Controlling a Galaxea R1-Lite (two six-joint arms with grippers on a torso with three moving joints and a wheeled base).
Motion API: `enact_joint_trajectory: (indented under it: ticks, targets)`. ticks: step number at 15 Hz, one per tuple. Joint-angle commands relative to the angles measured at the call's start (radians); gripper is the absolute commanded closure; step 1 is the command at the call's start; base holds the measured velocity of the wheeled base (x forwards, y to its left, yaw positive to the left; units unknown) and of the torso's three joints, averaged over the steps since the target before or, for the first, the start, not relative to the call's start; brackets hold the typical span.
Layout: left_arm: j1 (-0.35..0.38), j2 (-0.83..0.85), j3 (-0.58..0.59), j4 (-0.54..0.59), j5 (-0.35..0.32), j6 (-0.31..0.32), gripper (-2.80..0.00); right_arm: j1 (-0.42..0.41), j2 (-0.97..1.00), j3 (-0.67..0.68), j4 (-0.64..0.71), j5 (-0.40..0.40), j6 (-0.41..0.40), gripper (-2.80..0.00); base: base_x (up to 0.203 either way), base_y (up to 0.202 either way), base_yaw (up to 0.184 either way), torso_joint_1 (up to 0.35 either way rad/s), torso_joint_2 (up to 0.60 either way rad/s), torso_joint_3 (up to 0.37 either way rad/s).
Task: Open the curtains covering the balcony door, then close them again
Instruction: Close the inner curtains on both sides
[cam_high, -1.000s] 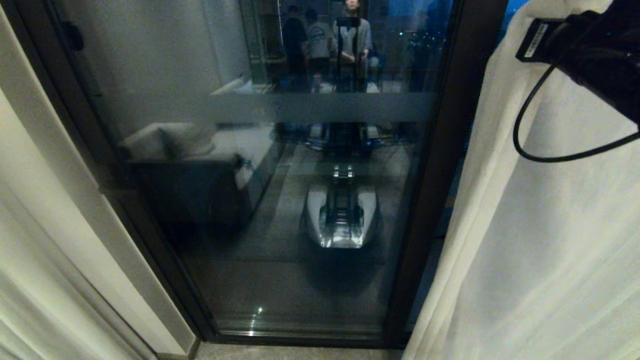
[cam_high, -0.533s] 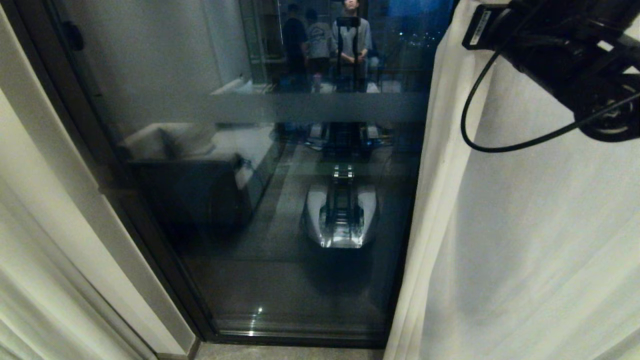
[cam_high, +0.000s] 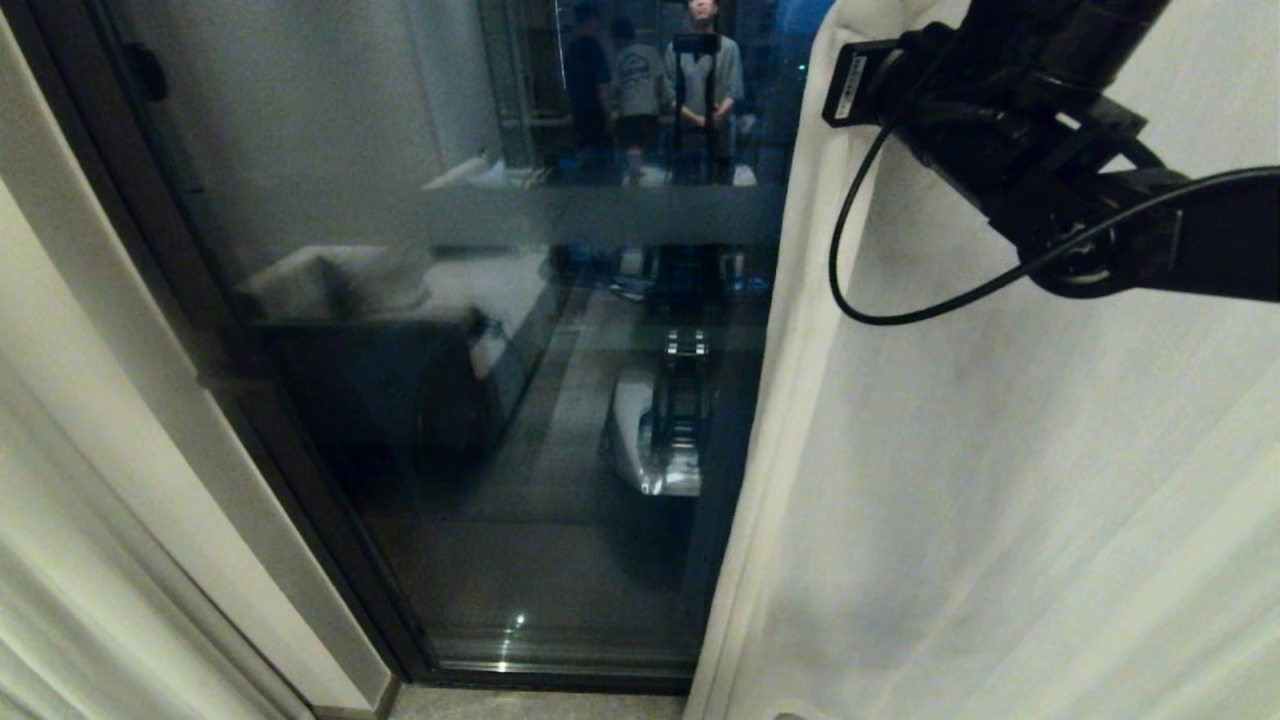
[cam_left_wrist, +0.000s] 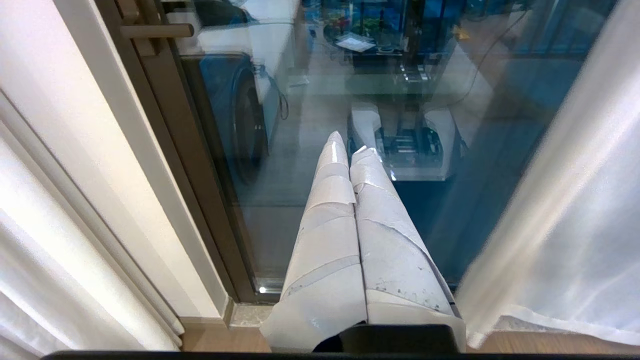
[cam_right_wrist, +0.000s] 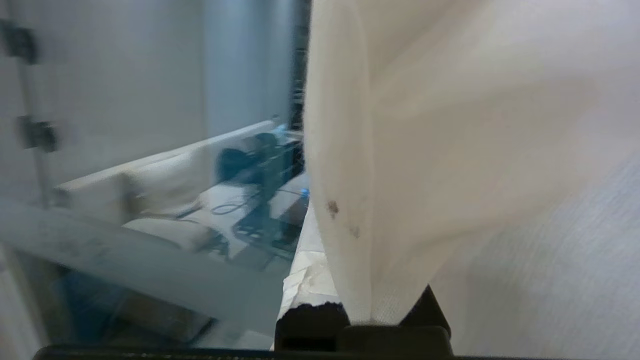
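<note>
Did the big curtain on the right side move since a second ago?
Yes. The right curtain has slid leftward across the balcony door, now hiding the dark frame post it earlier hung beside. The right gripper, jaws shut on its edge, pulls it.

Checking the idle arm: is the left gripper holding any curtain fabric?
No, the left gripper is shut on nothing, pointing at the balcony door.

Right tool (cam_right_wrist: 320, 280) fingertips hidden — buried in the right curtain (cam_right_wrist: 450, 150) fold.
</note>
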Motion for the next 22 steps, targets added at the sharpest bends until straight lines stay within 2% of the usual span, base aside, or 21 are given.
enact_joint_trajectory:
  ticks: [1, 9, 22]
  targets:
    - [0.0, 0.0, 0.0, 0.0, 0.0, 0.001, 0.0, 0.025, 0.033, -0.02, -0.004, -0.001, -0.003, 0.0, 0.0, 0.0, 0.0, 0.0, 0.0, 0.0]
    - [0.0, 0.0, 0.0, 0.0, 0.0, 0.0, 0.0, 0.141, 0.139, -0.147, 0.002, -0.003, -0.045, 0.0, 0.0, 0.0, 0.0, 0.0, 0.0, 0.0]
    - [0.0, 0.0, 0.0, 0.0, 0.0, 0.0, 0.0, 0.228, 0.187, -0.149, -0.009, -0.002, -0.049, 0.0, 0.0, 0.0, 0.0, 0.0, 0.0, 0.0]
